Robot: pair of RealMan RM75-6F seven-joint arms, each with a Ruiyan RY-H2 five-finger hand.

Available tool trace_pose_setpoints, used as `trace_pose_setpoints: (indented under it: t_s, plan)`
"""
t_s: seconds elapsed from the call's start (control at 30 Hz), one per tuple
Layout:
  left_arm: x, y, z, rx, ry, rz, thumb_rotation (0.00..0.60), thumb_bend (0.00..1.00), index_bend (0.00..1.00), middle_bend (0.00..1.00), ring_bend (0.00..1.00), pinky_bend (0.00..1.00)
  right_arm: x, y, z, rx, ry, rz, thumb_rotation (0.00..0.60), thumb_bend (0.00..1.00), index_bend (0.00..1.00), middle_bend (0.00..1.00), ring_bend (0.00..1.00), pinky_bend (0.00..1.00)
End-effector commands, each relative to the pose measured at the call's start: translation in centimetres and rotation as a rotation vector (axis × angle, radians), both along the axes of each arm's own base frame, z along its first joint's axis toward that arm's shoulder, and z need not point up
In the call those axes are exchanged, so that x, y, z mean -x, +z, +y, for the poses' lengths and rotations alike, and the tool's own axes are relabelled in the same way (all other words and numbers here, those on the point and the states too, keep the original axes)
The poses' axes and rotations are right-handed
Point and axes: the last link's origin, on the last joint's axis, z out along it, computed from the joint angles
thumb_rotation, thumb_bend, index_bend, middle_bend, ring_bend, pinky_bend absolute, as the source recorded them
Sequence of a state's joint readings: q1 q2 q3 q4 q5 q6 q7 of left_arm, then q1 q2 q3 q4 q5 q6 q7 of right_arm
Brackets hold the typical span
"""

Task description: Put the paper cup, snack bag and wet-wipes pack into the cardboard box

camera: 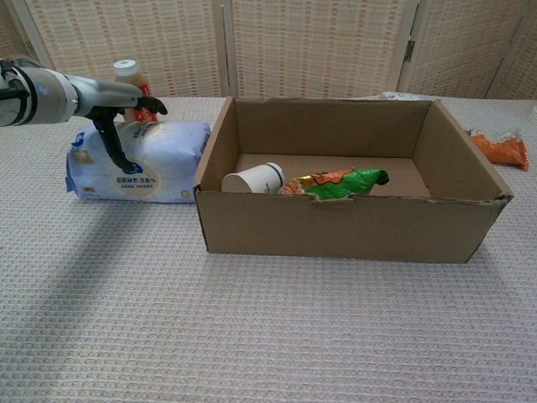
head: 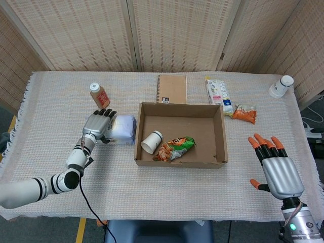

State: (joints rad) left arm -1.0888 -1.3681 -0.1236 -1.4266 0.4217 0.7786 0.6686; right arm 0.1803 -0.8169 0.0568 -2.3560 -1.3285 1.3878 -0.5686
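My left hand [head: 99, 125] reaches with open fingers [camera: 112, 143] over the wipes pack [camera: 147, 161] beside the box [head: 180, 162] holding cup [head: 151, 142] and snack bag [head: 174, 148]; only the head view shows my right hand [head: 276, 169], spread, empty.

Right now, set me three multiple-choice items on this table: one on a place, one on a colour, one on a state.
1. Where does the paper cup lie?
A. Inside the cardboard box
B. On the notebook
C. In the right hand

2. What colour are the fingertips of the right hand?
A. Black
B. Orange
C. Blue

3. What is the state of the wet-wipes pack?
A. Already in the box
B. On the table left of the box, under the left hand
C. Lifted high above the table

Answers: 1 A, the cup lies on its side in the box beside the snack bag. 2 B, the head view shows orange tips. 3 B, the chest view shows the pack outside the box with dark fingers over it.
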Motion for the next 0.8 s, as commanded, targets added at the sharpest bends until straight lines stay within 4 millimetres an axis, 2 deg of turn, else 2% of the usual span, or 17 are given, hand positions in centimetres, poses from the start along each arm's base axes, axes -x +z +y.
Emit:
trace_pose_setpoints:
  t_s: [0.03,0.2,0.3,0.43,0.6,0.8]
  plan:
    - [0.6,0.2,0.0,-0.009,0.015,0.012,0.6,0.16,0.0,0.0,0.0,0.11,0.0,0.0,0.0,-0.003,0.001,0.0,0.6,0.08,0.05,0.0,0.0,0.0]
    - [1.3,0.3,-0.1,-0.017,0.032,0.028,0.6,0.17,0.0,0.02,0.01,0.16,-0.1,-0.2,0.1,-0.008,0.004,0.001,0.6,0.08,0.05,0.0,0.0,0.0]
    - [1.9,0.1,-0.2,-0.008,0.044,0.057,0.6,0.17,0.01,0.1,0.05,0.2,0.0,-0.2,0.1,-0.009,0.004,0.001,0.6,0.08,0.05,0.0,0.0,0.0]
    - [2.3,-0.2,-0.3,0.001,0.062,0.091,0.6,0.19,0.06,0.15,0.1,0.24,0.0,-0.2,0.1,-0.01,0.003,0.003,0.6,0.08,0.05,0.0,0.0,0.0]
    - [2.4,-0.1,-0.2,-0.035,0.053,0.102,0.6,0.24,0.23,0.31,0.24,0.39,0.0,-0.2,0.1,-0.011,0.003,0.002,0.6,0.08,0.06,0.0,0.0,0.0]
    - [2.4,0.8,-0.2,-0.092,0.022,0.08,0.6,0.33,0.47,0.57,0.43,0.56,-0.1,-0.2,0.2,-0.007,0.006,0.0,0.6,0.08,0.06,0.0,0.0,0.0]
